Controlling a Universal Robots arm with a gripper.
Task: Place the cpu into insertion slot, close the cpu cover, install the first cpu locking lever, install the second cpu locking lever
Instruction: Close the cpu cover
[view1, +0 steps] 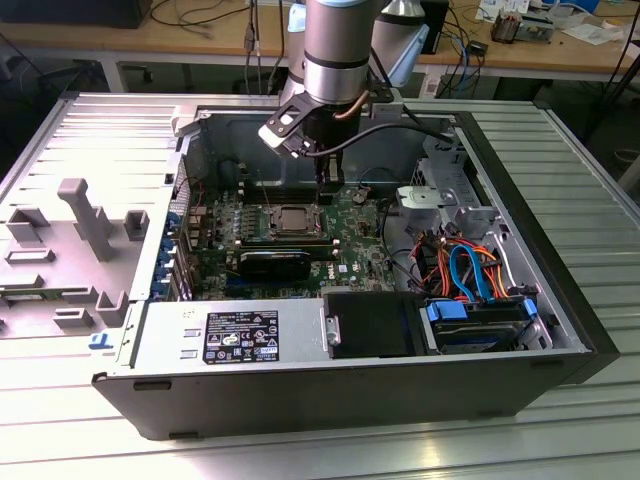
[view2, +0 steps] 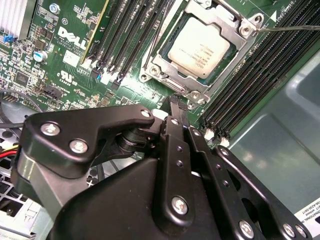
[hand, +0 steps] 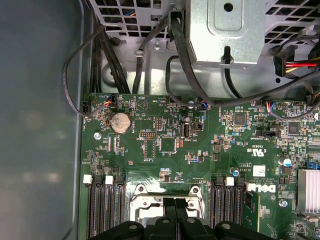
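Ribbed grey metal makes up the counter (view1: 570, 160), and on it lies an open computer case (view1: 300, 390). Inside, the cpu (view2: 199, 47) sits flat in the slot (view2: 172, 80), silver top up, with the cover (view2: 227, 20) folded down around it so the chip shows through the window. A thin wire lever (view2: 290, 27) runs out from one corner of the cover, and another (view2: 155, 45) lies along the opposite side. Whether either is latched I cannot tell. Long black memory slots (view2: 130, 35) flank the slot on the green board (view2: 65, 70). The jaws hang just beside the slot's rim, pressed narrow with nothing seen between them. The arm (view1: 335, 50) reaches straight down into the case. Toward the exterior view's right are blue and orange cables (view1: 470, 270), and near the front wall sits a grey power supply (view1: 230, 335).
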